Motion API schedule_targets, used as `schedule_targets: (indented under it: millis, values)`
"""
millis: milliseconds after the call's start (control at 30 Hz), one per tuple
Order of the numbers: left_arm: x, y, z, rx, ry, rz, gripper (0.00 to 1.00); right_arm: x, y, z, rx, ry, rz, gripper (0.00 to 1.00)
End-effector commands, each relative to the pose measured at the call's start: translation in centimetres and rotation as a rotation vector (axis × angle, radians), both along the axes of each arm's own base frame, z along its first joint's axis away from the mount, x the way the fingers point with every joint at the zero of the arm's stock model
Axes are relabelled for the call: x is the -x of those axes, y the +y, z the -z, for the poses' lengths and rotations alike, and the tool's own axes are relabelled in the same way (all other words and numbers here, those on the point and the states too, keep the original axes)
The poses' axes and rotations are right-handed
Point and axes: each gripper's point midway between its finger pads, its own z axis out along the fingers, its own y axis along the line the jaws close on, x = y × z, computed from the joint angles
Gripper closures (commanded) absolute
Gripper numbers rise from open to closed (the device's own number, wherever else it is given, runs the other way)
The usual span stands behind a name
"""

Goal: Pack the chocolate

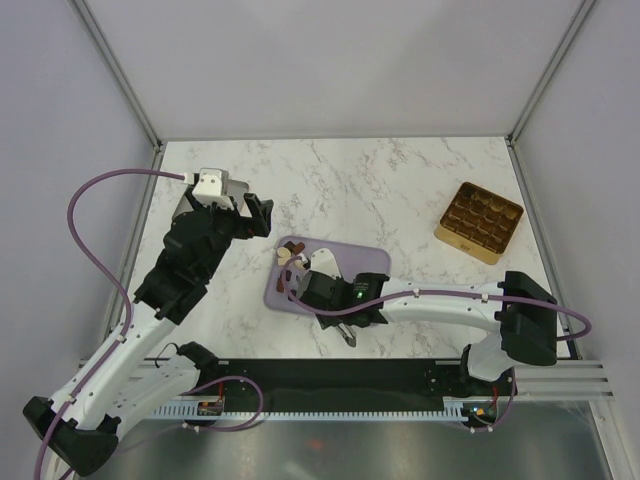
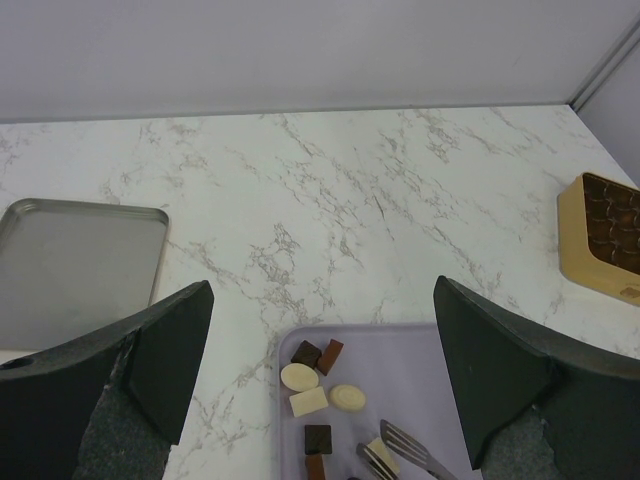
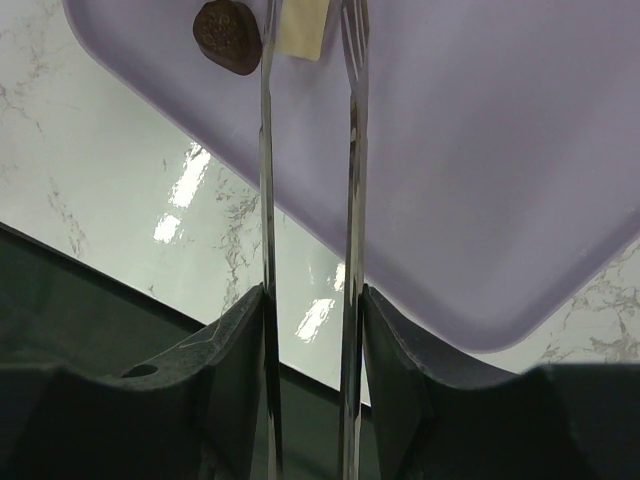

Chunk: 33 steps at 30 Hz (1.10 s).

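Note:
Several small chocolate pieces [image 2: 318,390], dark brown, mid brown and cream-white, lie at the left end of the lilac tray [image 2: 420,370]; they show as a small cluster in the top view [image 1: 290,258]. My right gripper [image 3: 310,300] is shut on the metal tongs [image 3: 352,150]. The tong tips [image 2: 400,455] straddle a cream-white piece [image 3: 302,28], next to a round dark piece [image 3: 227,36]. My left gripper [image 2: 320,380] is open and empty, raised high beyond the tray's far-left corner. The gold compartmented box [image 1: 479,222] sits at the right.
A grey metal tray [image 2: 75,265] lies at the far left of the marble table in the left wrist view. The right arm [image 1: 440,302] stretches across the table's front edge. The cell walls stand close behind and to the sides.

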Motion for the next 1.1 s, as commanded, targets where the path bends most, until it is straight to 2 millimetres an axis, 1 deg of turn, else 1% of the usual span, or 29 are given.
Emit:
schedule_targets:
  millis: [0, 133, 233, 333, 433, 467, 500, 533, 567, 600, 633, 667, 733, 767, 833, 867, 933, 967, 1000, 1033, 1067]
  values:
    - [-0.1, 0.6, -1.3, 0.013, -0.038, -0.028, 0.0, -0.7, 0.8, -1.5, -0.021, -0.031, 0.027, 0.52]
    - [-0.1, 0.6, -1.2, 0.011, -0.037, -0.028, 0.0, -0.6, 0.2, -1.8, 0.002, -0.036, 0.024, 0.56]
    - [-0.1, 0.6, -1.2, 0.012, -0.035, -0.028, 0.0, -0.8, -0.6, -2.6, 0.019, -0.054, 0.028, 0.61]
    - [-0.1, 0.6, -1.2, 0.012, -0.035, -0.028, 0.0, -1.4, -1.7, -3.5, 0.042, -0.076, 0.044, 0.64]
    - [-0.1, 0.6, -1.3, 0.013, -0.036, -0.026, 0.0, -2.6, -3.0, -4.8, 0.029, -0.091, 0.074, 0.65]
    - [-0.1, 0.6, -1.3, 0.012, -0.036, -0.028, 0.0, -3.7, -3.9, -4.9, 0.032, -0.095, 0.108, 0.65]
    - [-0.1, 0.6, -1.3, 0.011, -0.037, -0.029, 0.0, -4.1, -4.6, -5.1, 0.043, -0.097, 0.112, 0.65]
    - [-0.1, 0.6, -1.2, 0.012, -0.035, -0.029, 0.0, -4.6, -5.4, -5.9, 0.03, -0.107, 0.129, 0.66]
    - [-0.1, 0.6, -1.3, 0.012, -0.036, -0.028, 0.0, -6.2, -6.7, -6.5, 0.028, -0.117, 0.181, 0.66]
    - [0.0, 0.6, -1.3, 0.014, -0.036, -0.026, 0.0, -7.1, -7.8, -6.9, 0.038, -0.128, 0.198, 0.66]
    - [-0.1, 0.5, -1.2, 0.014, -0.036, -0.023, 0.0, -8.0, -9.0, -7.9, 0.022, -0.144, 0.23, 0.66]
    - [0.0, 0.5, -1.4, 0.018, -0.039, -0.02, 0.0, -9.9, -10.9, -8.6, 0.016, -0.152, 0.3, 0.66]
    - [0.0, 0.3, -1.3, 0.017, -0.033, -0.014, 0.0, -11.9, -13.5, -10.2, 0.017, -0.188, 0.358, 0.66]
    - [0.0, 0.3, -1.3, 0.019, -0.034, -0.013, 0.0, -13.7, -16.1, -10.7, 0.027, -0.197, 0.441, 0.66]
    - [0.1, 0.3, -1.4, 0.021, -0.037, -0.01, 0.0, -15.3, -18.7, -11.6, 0.049, -0.216, 0.494, 0.66]
    - [0.0, 0.2, -1.3, 0.02, -0.034, -0.008, 0.0, -16.5, -21.3, -11.8, 0.063, -0.219, 0.571, 0.66]
    - [0.1, 0.2, -1.4, 0.023, -0.036, -0.005, 0.0, -17.6, -23.8, -11.8, 0.078, -0.211, 0.637, 0.66]
    - [0.1, 0.2, -1.6, 0.022, -0.041, -0.005, 0.0, -18.5, -26.3, -12.0, 0.086, -0.21, 0.712, 0.66]
    - [0.1, 0.3, -1.7, 0.02, -0.043, -0.008, 0.0, -18.9, -27.1, -11.9, 0.082, -0.208, 0.736, 0.66]
    - [0.1, 0.4, -1.6, 0.018, -0.044, -0.011, 0.0, -19.4, -27.9, -11.2, 0.094, -0.186, 0.756, 0.66]
    - [0.1, 0.5, -1.7, 0.015, -0.047, -0.014, 0.0, -19.9, -30.0, -11.2, 0.101, -0.183, 0.815, 0.67]
